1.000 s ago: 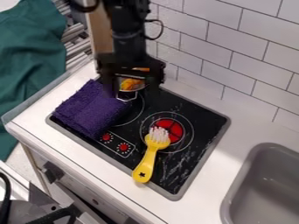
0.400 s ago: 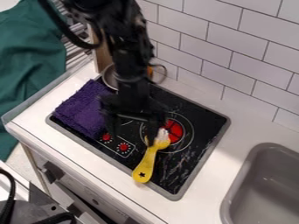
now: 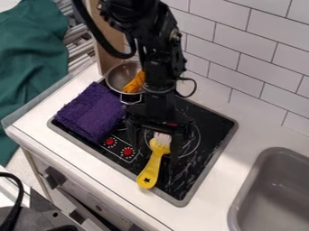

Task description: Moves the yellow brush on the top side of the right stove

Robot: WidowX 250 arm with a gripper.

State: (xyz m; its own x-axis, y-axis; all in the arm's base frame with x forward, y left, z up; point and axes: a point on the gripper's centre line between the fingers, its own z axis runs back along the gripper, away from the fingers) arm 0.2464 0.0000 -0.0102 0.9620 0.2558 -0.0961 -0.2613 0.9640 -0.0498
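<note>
The yellow brush [image 3: 151, 170] lies between the spread fingers of the black gripper [image 3: 155, 151], with its bristles at the right burner [image 3: 197, 140] and its handle toward the near edge of the stove [image 3: 215, 133]. At left is a purple cloth [image 3: 91, 110]; at right, a grey sink [image 3: 271, 180].

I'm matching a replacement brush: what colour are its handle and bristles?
Yellow handle, whitish bristles; the camera view shows both.
</note>
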